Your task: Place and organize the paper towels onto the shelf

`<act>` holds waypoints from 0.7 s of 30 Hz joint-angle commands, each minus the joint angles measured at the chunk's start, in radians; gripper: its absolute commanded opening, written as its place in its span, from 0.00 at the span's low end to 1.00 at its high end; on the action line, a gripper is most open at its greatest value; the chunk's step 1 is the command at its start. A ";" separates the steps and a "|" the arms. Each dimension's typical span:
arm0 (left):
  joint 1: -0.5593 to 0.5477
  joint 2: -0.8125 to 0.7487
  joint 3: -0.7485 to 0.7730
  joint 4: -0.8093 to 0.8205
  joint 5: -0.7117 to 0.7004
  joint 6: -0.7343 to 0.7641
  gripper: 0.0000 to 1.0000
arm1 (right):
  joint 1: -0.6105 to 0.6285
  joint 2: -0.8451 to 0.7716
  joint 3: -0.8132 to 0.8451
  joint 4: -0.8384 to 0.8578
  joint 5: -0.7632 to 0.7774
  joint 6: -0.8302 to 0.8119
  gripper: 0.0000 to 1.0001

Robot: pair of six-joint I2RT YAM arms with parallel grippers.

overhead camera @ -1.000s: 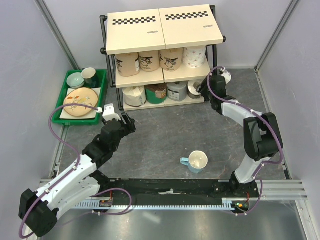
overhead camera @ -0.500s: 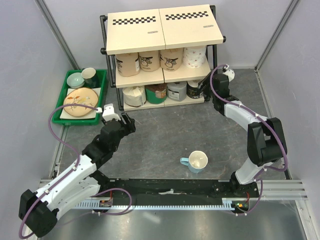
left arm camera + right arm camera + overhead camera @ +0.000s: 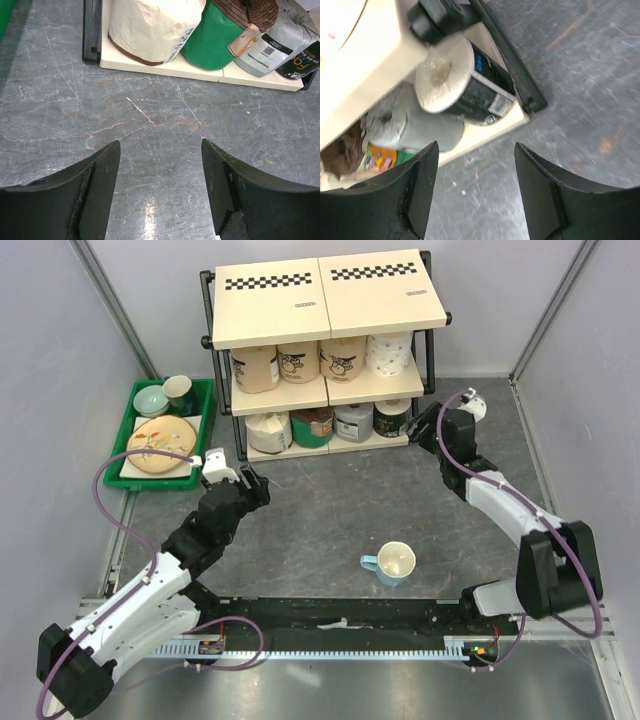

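On the lower two tiers of the shelf (image 3: 330, 300) the paper towels (image 3: 300, 362) stand on end in two rows of four, packed side by side so that each board carries a full row; the top board is bare. At the far right of the bottom tier sits the black-wrapped roll (image 3: 470, 82), its white top and core showing in the right wrist view, right beside the grey roll (image 3: 415, 130) and close to the frame's corner post. The right fingers (image 3: 476, 147) hang just outside that corner, spread wide with nothing between them and aimed at the black roll, a stance that would suit a nudge to square it up. The left fingers (image 3: 160, 145) are likewise spread and empty, well above the bare counter (image 3: 150, 115) before the tier's left end, facing the cream roll (image 3: 150, 25) and the green-wrapped roll (image 3: 215, 45); I judge that arm parked out of the way. No loose roll shows on the counter, only a mug (image 3: 392, 563), so placing looks about done and only tidying remains
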 commanded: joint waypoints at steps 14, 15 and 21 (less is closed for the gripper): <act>0.001 -0.059 0.044 -0.113 -0.047 -0.030 0.85 | -0.005 -0.693 -0.220 -0.460 0.142 -0.070 0.98; 0.003 -0.061 0.049 -0.120 -0.050 -0.033 0.85 | -0.005 -0.721 -0.228 -0.498 0.148 -0.069 0.98; 0.003 -0.076 0.072 -0.205 -0.107 -0.068 0.87 | -0.005 -0.911 -0.271 -0.621 0.170 -0.050 0.98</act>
